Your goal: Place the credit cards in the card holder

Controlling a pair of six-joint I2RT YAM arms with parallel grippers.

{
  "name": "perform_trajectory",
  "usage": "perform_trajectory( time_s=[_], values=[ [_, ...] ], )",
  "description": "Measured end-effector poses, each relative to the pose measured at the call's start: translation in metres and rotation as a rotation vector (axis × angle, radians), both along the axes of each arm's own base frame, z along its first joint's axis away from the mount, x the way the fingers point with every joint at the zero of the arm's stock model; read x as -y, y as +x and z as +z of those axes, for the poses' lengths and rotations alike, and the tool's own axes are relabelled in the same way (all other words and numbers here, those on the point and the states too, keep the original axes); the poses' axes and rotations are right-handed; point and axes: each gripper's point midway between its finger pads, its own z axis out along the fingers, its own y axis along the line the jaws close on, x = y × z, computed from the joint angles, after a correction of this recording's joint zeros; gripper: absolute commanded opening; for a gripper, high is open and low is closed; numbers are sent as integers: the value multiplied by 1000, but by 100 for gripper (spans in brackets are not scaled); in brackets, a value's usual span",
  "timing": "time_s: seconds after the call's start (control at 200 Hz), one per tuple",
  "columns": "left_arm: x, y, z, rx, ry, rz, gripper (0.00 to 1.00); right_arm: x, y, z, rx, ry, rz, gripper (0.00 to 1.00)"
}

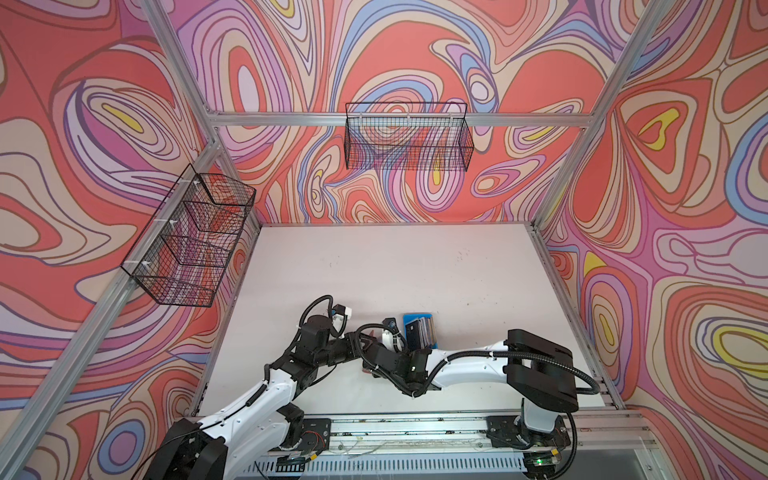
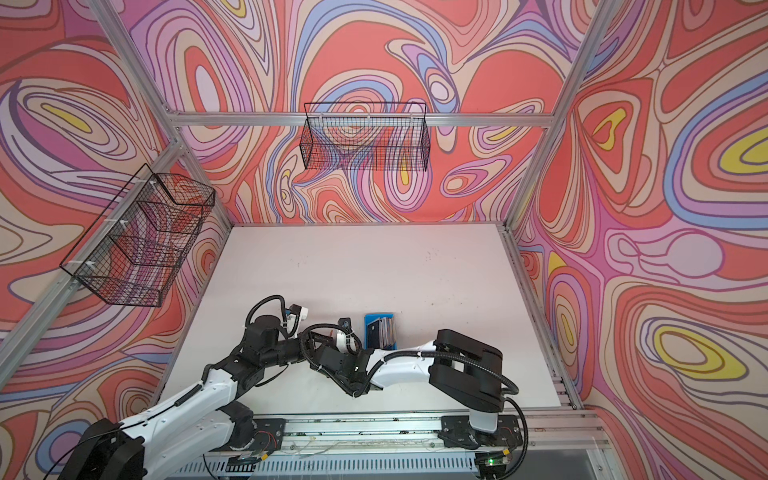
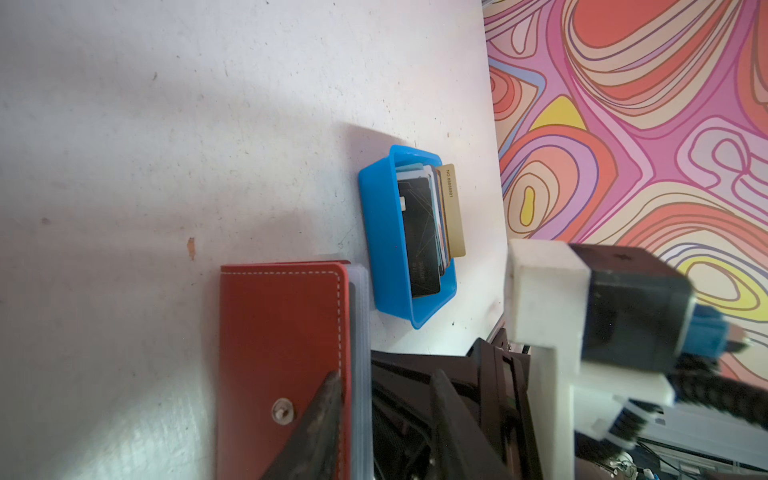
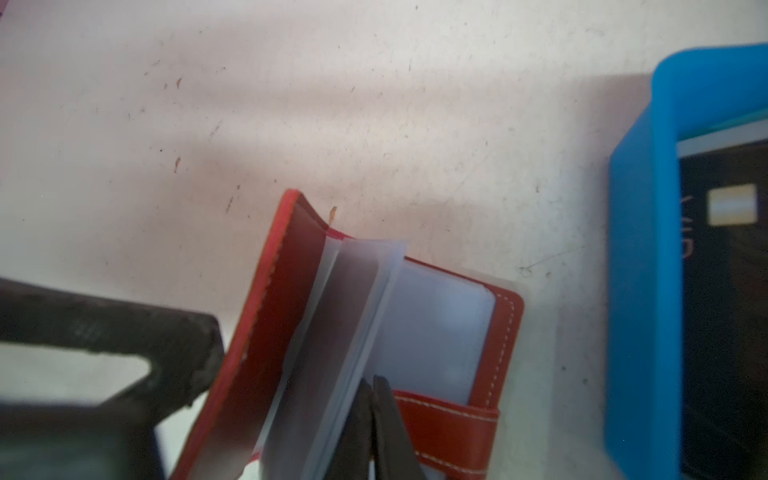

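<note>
On the pale counter (image 3: 166, 124) the card holder (image 4: 291, 311) lies half open, no card visible inside; the credit cards (image 3: 424, 232) stand in the blue tray (image 1: 417, 316) just beside, at its three o'clock. The left gripper (image 3: 384, 376), part-open, props the cover; the right gripper (image 4: 374, 380) is closed at the sleeves

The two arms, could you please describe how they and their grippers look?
Both the left arm and the right arm have white shells between boxy black joint housings, with ribbed black cable hoses tied on by white zip ties. Each wrist carries a white camera bracket. The left gripper and right gripper have thin dark fingers tapering to points.
</note>
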Motion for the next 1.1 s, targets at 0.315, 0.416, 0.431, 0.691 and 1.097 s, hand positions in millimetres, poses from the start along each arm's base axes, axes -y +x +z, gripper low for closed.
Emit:
perform_trajectory(
  time_s=[0.315, 0.416, 0.431, 0.691, 1.097],
  values=[
    [-3, -7, -21, -45, 36, -7, 37, 27, -4, 14, 18, 37, -44, 0],
    [0, -10, -21, -42, 36, -22, 39, 38, -4, 19, 28, 52, -69, 0],
    [1, -10, -22, -41, 37, -24, 38, 40, -5, 19, 30, 52, -72, 0],
    [16, -21, -31, -55, 54, -89, 42, 50, -4, 20, 40, 52, -103, 0],
    [22, -16, -59, -77, 97, -79, 35, 48, -3, 21, 44, 66, -107, 0]
  ],
)
